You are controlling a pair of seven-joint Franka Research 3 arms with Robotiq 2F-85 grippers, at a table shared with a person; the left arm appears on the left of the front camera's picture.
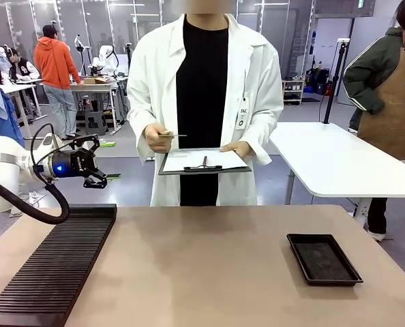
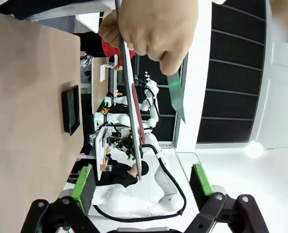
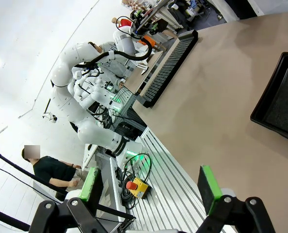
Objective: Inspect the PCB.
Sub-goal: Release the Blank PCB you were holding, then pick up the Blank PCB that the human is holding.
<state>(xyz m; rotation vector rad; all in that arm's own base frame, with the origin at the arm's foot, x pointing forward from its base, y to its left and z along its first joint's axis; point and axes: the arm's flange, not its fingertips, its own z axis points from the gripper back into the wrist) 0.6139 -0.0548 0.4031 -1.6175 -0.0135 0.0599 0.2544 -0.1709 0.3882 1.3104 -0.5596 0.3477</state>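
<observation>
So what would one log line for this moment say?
PCB: held in person's hand | clipboard: person's other hand | left gripper: open, empty, pointing toward person | right gripper: open, empty | black tray: on table

A white table (image 1: 339, 163) is set at the right on a grey floor (image 1: 131, 180). Glazed panels (image 1: 25, 20) are seen behind.

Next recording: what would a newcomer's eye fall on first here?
The person in a white lab coat across the table, holding a clipboard and the small PCB. Then the left claw, open and raised at the left near the black slotted rack; a black tray lies at the right.
</observation>
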